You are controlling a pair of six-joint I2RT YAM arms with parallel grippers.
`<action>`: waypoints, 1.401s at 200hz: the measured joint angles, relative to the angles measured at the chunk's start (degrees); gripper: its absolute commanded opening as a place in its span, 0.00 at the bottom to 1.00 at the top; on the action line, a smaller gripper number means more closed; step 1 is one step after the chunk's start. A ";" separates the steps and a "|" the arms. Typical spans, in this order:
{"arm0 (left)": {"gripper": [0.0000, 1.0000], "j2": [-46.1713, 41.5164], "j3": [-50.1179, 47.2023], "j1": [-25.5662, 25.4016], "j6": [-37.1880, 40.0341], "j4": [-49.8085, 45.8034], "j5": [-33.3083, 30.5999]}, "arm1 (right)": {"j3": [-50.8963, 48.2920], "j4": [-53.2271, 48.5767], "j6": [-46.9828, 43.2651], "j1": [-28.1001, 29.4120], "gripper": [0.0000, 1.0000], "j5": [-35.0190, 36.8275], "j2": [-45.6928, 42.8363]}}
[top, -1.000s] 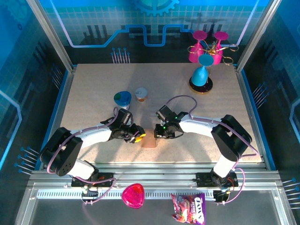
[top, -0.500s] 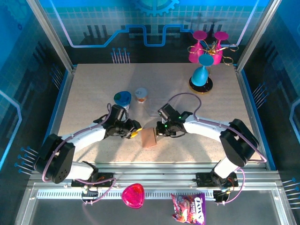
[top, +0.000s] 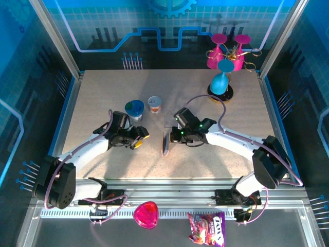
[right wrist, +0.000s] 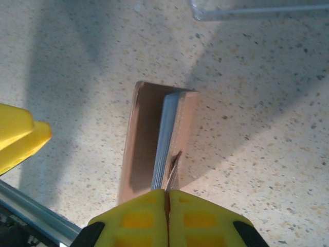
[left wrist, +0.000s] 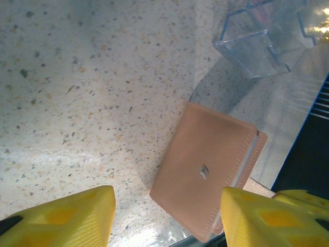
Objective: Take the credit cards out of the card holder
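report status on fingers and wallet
Right fingers shut on wallet flap, wallet tipped on edge. Left fingers open, off it. Clear box nearby.

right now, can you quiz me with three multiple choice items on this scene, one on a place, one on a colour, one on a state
1. Where is the card holder?
A. between the left gripper and the right gripper
B. far left of both
C. far right of both

2. What colour is its outside?
A. green
B. tan
C. black

3. How do the left gripper's jaws stand?
A. shut on a card
B. shut on the card holder
C. open, holding nothing

Answers:
1 A, the top view has it standing on edge between the two.
2 B, the left wrist view shows tan leather.
3 C, the left wrist view shows its jaws wide apart with nothing gripped.
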 measured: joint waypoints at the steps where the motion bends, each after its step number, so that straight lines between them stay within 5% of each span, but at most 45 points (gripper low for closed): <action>1: 0.59 0.00 0.09 0.00 0.11 -0.11 0.02 | 0.15 -0.09 0.00 0.07 0.02 0.04 0.00; 107: 0.59 0.70 1.31 -0.07 1.81 -0.44 2.99 | 5.62 -4.04 -3.72 1.14 0.01 -1.29 0.94; 159: 0.57 5.44 1.97 -3.93 1.51 1.42 3.48 | 4.61 -4.57 -6.73 0.98 0.01 -4.31 0.57; 280: 0.50 15.63 8.61 -12.13 -0.79 6.16 3.69 | -4.15 -6.80 -11.67 -9.94 0.01 -6.01 -5.05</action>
